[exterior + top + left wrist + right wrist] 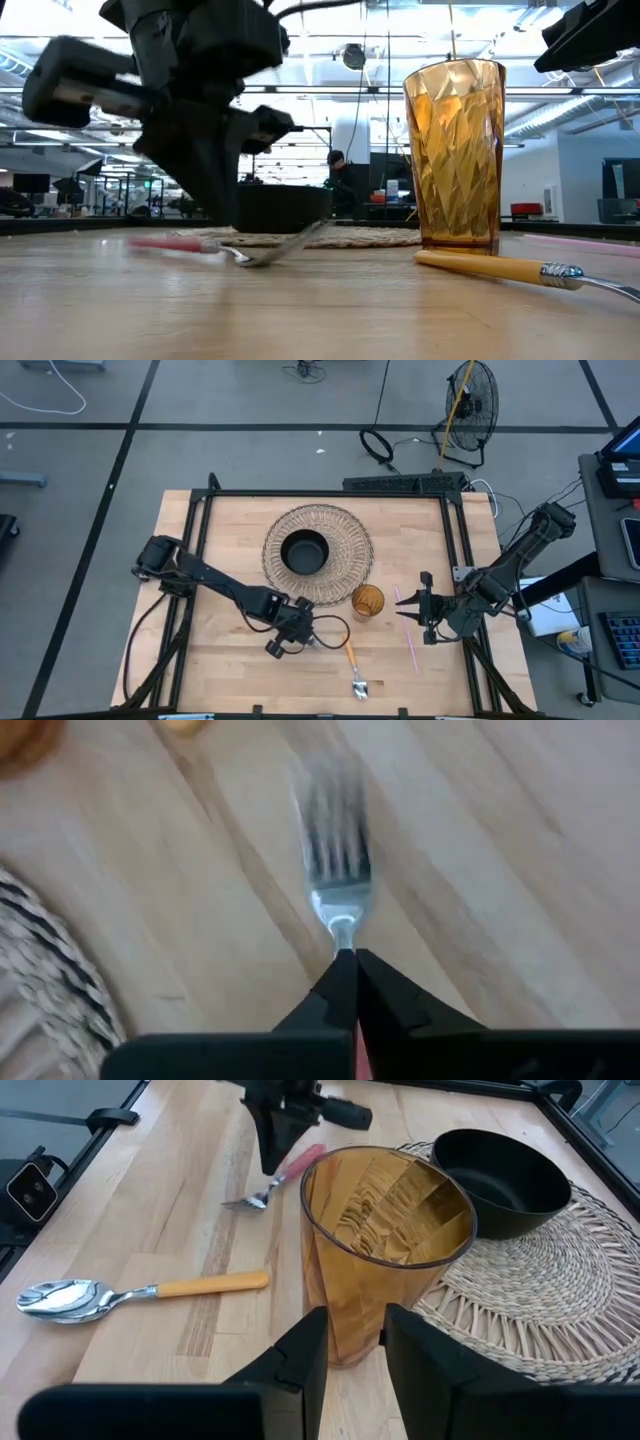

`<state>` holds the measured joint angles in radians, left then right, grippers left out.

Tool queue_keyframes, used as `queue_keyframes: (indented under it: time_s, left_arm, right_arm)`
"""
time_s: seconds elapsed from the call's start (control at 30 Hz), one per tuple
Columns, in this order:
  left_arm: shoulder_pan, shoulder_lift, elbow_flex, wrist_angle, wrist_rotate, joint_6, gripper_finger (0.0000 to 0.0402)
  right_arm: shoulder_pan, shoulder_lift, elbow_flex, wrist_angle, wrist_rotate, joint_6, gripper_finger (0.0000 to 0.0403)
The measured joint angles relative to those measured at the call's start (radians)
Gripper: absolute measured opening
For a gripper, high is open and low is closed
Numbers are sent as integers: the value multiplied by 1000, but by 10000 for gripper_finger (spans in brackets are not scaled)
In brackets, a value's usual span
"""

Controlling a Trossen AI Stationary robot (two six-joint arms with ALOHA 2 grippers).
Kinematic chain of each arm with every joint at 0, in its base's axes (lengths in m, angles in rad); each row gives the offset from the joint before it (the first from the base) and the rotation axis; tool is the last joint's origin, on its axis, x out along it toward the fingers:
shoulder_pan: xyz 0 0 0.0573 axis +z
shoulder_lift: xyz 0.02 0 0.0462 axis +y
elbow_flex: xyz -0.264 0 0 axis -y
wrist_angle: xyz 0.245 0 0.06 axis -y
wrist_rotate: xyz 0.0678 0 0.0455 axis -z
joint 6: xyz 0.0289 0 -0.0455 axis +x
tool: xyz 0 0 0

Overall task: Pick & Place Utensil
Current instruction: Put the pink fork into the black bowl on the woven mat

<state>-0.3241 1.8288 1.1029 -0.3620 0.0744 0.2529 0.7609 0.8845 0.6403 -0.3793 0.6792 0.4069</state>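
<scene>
A fork with a pink handle (300, 1160) and metal tines (335, 830) sits low over the table near the woven mat. My left gripper (298, 632) stands over it, fingers pointing down, shut on it; it also shows in the low view (225, 225). My right gripper (355, 1350) is open, well above the table, just to the right of the amber glass (368, 600), touching nothing. A spoon with a yellow handle (354, 665) lies flat on the wood near the table's near edge. My left gripper pinches the fork at its neck (345, 935), where the metal meets the pink handle, between the two fingertips (325, 995). The fingers come from above, across the fork. The fork lies nearly level, its head (262, 256) at the table top, tines ahead of the fingers.
A black bowl (305, 552) sits on a round woven mat (345, 525) at the table's far middle. The amber glass (455, 150) stands upright between both grippers. A thin pink stick (413, 648) lies by the right gripper. Bare wood spreads left and near.
</scene>
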Motion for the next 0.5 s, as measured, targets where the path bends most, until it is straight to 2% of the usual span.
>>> queue_keyframes:
  time_s: [0.27,0.37,0.5]
  left_arm:
    - [0,-5,0,-19,2,-4,37]
    - [-1,-5,0,-16,3,6,69]
    - [17,2,1,-35,19,-56,130]
  right_arm:
    - [0,0,0,1,0,0,89]
    - [0,0,0,1,0,0,89]
    - [0,0,0,2,0,0,89]
